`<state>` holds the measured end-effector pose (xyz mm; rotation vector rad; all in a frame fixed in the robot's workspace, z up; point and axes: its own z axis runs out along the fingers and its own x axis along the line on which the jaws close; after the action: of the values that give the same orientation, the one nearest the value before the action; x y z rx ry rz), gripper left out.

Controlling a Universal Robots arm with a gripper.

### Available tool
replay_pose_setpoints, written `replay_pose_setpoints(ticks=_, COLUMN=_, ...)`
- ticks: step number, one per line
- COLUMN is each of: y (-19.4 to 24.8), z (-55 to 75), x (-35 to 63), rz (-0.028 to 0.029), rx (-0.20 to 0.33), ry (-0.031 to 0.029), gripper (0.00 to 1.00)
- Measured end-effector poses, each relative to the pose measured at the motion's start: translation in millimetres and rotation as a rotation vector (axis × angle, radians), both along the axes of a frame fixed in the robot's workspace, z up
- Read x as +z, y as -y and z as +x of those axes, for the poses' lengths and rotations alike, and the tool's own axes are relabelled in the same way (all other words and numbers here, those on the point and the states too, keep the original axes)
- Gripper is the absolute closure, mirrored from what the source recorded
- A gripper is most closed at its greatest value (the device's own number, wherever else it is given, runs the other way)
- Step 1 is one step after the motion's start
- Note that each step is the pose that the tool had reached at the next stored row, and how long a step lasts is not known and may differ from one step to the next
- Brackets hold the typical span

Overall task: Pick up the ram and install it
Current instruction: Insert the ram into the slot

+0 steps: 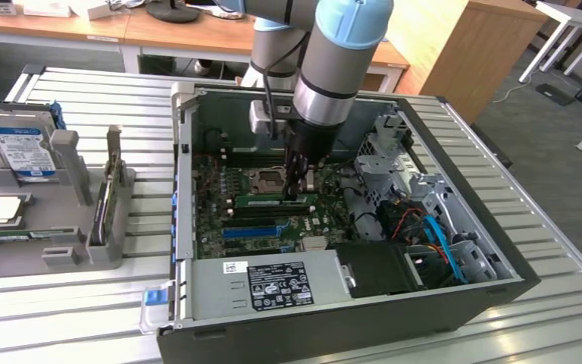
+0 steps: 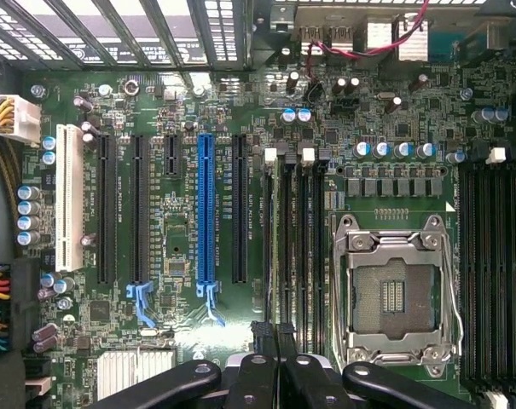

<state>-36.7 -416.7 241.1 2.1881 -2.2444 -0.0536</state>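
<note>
— Green board, black chips, a small white label: that is the ram (image 1: 267, 202). We find it inside the open computer case (image 1: 301, 303), standing on edge at the memory slots (image 2: 302, 247) just beside the processor socket (image 1: 269, 180).

— Which way does it lie from the tool (image 1: 294, 189)?

— Straight below. The arm (image 1: 326, 68) points down into the case, and the tool's tip meets the stick's upper edge, towards its end on the exterior view's right. The long axis runs across the exterior view, left to right, parallel with the blue slot (image 1: 251, 230) on the near side of it.

— And the tool itself?

— Drawn together and clamped on that thin top edge, as we judge it (in the wrist view the two black fingertips (image 2: 261, 334) almost touch, over a dark slot line).

— Is it seated?

— We cannot tell. The stick looks level and low against the slots. As we read it, everything turns on its lower edge lying in line with its slot.
</note>
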Motion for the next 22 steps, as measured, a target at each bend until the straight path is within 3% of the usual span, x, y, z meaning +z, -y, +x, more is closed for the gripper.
replay_pose_setpoints(ticks=22, y=-1.4, z=0.0, x=-4.7, rz=-0.0006, rx=0.000, ry=-0.0002, gripper=0.88)
